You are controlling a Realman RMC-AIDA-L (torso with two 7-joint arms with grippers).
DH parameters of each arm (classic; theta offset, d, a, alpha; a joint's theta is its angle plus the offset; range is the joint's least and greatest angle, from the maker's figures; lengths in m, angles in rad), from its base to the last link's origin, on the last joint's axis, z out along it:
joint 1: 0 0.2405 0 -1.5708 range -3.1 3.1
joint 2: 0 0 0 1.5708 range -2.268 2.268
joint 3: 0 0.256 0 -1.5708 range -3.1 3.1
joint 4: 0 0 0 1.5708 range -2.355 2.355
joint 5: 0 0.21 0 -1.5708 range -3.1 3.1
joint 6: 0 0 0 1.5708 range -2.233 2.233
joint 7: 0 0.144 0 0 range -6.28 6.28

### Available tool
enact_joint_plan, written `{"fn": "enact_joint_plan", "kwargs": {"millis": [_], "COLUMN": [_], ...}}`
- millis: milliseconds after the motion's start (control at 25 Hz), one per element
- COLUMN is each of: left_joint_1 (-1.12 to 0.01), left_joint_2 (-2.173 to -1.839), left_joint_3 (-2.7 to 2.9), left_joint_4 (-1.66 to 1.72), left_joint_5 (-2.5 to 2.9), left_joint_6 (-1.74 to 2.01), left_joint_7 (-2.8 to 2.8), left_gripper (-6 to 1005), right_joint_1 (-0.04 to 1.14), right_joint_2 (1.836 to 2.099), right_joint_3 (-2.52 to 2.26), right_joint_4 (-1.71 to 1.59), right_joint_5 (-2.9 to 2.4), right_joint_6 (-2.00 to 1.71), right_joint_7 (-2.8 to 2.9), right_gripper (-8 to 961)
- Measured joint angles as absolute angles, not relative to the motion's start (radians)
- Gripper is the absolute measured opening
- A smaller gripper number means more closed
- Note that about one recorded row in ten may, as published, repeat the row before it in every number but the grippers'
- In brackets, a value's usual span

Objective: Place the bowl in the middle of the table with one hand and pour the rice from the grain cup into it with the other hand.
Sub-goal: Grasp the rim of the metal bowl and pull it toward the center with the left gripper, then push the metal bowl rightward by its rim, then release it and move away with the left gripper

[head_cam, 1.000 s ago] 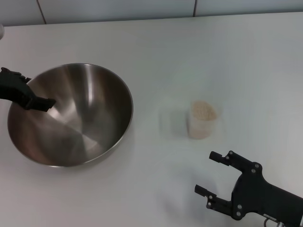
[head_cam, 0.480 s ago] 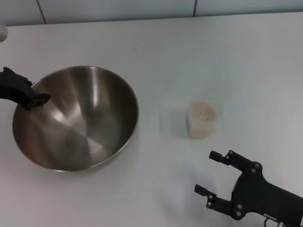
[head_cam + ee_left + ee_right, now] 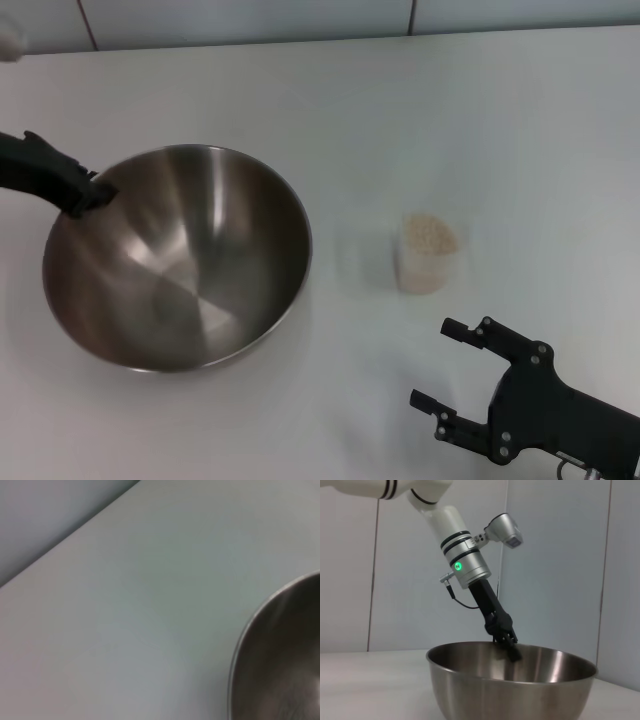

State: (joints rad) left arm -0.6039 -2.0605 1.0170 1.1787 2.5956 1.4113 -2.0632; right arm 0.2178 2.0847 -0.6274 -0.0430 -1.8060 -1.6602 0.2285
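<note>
Bowl (image 3: 178,258) one, grain cup (image 3: 428,253) one.

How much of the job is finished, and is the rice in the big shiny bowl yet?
Not yet. The large shiny stainless-steel bowl is empty and sits left of the white table's middle. The left gripper grips its rim, so placing is in hand. The off-white rice fills the small clear plastic grain cup, standing untouched. The right gripper hangs open nearby. Picking up and pouring are left.
</note>
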Motion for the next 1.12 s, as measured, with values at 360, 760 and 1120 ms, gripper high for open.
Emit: {"fn": "enact_joint_plan", "kwargs": {"millis": [360, 760, 1120], "left_joint_1": [-0.816, -0.903, -0.945], "left_joint_2": [-1.991, -1.971, -1.947], "left_joint_3": [0.782, 0.758, 0.745], "left_joint_4": [0.878, 0.765, 0.694], "left_joint_5": [2.576, 2.535, 2.534], "left_joint_6": [1.490, 1.518, 1.510], "left_joint_7": [-2.022, -2.039, -2.045], "left_gripper": [78, 41, 45], "right_joint_1": [0.217, 0.223, 0.224], "right_joint_2": [2.084, 2.083, 2.083], "right_joint_3": [-0.628, -0.629, -0.631], "right_joint_4": [-0.043, -0.044, -0.045], "right_joint_5": [-1.807, -1.807, -1.807], "right_joint_6": [-1.674, -1.675, -1.678], "right_joint_7": [0.229, 0.228, 0.226], "right_gripper": [753, 752, 752]}}
